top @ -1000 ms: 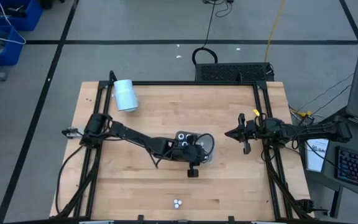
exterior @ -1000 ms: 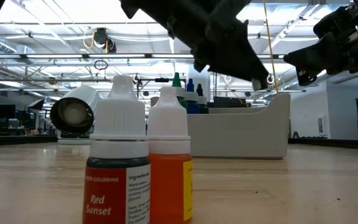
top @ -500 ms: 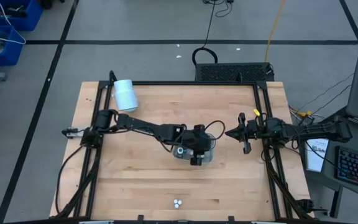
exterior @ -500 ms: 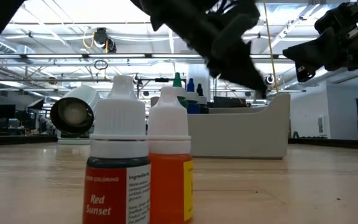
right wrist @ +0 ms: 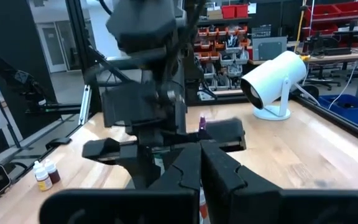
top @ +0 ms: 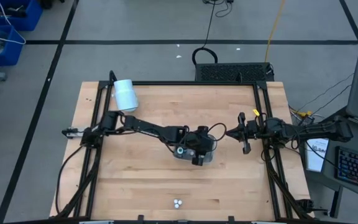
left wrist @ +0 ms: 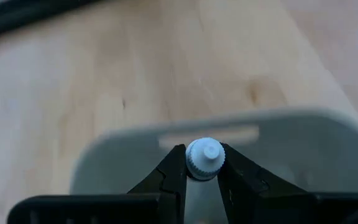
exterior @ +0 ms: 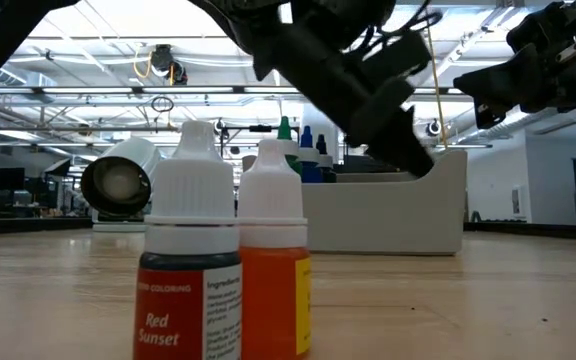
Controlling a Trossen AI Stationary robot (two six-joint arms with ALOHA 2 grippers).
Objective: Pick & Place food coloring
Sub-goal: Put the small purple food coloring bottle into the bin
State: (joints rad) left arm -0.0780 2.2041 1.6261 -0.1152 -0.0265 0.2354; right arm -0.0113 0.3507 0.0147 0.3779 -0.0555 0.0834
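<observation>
My left gripper (top: 197, 159) is over the grey tray (top: 208, 155) at the table's middle, shut on a small food coloring bottle with a white ribbed cap (left wrist: 204, 158). In the low view the gripper (exterior: 413, 155) slants down to the tray's rim (exterior: 448, 200). The tray holds other bottles: one ringed top (top: 180, 150) shows from above, and green and blue tips (exterior: 298, 135) stand up in the low view. Two white-capped bottles (top: 178, 203) stand on their bases near the front edge, one red (exterior: 190, 270) and one orange (exterior: 273, 270). My right gripper (top: 232, 132) waits shut at the right, above the table. My left gripper pinches the bottle's white ribbed cap (left wrist: 194, 167) between its two fingertips, one on each side. The fingers come slanting down from above. The cap points up toward the wrist camera, over the tray's opening. The fingers hide the bottle's body, so I cannot tell whether it touches the tray.
A large white cylinder (top: 126, 95) on a stand sits at the far left corner; it also shows in the low view (exterior: 118, 180). Black frame rails (top: 92, 168) run along the table's left and right sides. Bare wood lies between the tray and the two front bottles.
My left arm has stretched toward the table's right edge. Its gripper has gone from the tray's near side to over the tray and has come down toward the tray's rim, still shut. My right arm has kept still.
</observation>
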